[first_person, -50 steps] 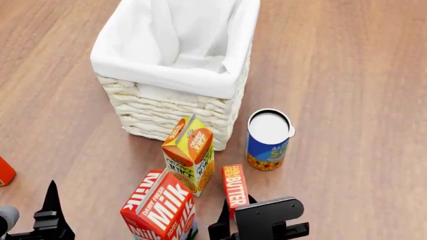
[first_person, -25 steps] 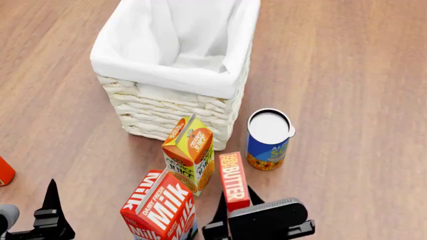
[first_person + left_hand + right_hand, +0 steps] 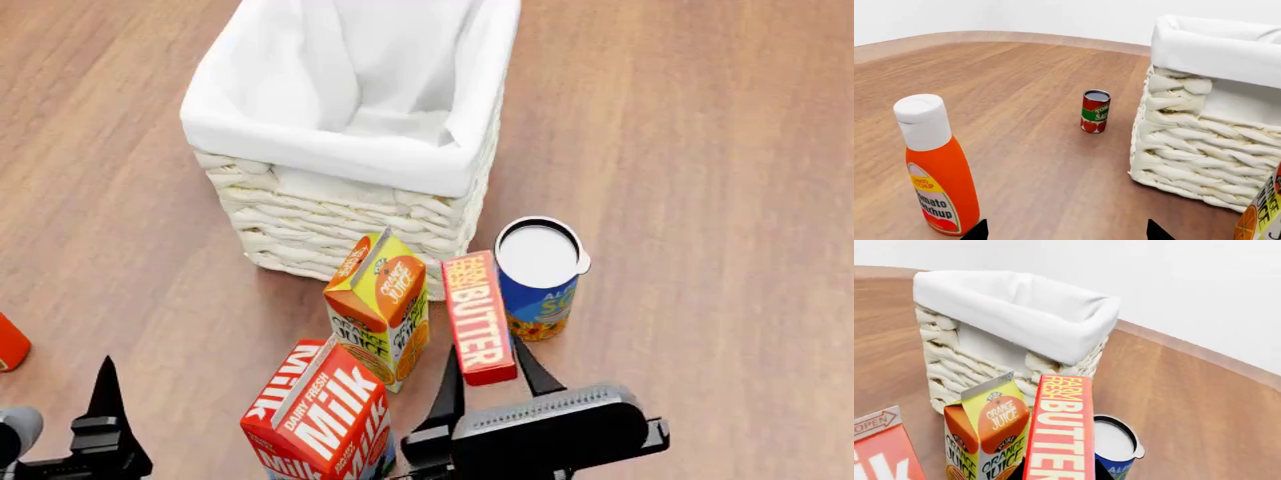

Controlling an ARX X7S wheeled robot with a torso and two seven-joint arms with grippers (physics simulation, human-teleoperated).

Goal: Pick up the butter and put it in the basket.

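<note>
We've got the butter (image 3: pixel 478 315) pinched in the right gripper (image 3: pixel 487 375) (left gripper (image 3: pixel 104 405) idle, spread apart), next carry it farther over the basket (image 3: pixel 340 150).

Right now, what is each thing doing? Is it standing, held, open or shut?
Small flat red butter box: held upright off the floor by right pincer.
White wicker basket: upright, nothing inside but liner.
Orange juice carton: standing.
Red milk carton: standing.
Blue can: upright.
Orange ketchup bottle: upright, capped.
Left pincer: open, holding nothing.
</note>
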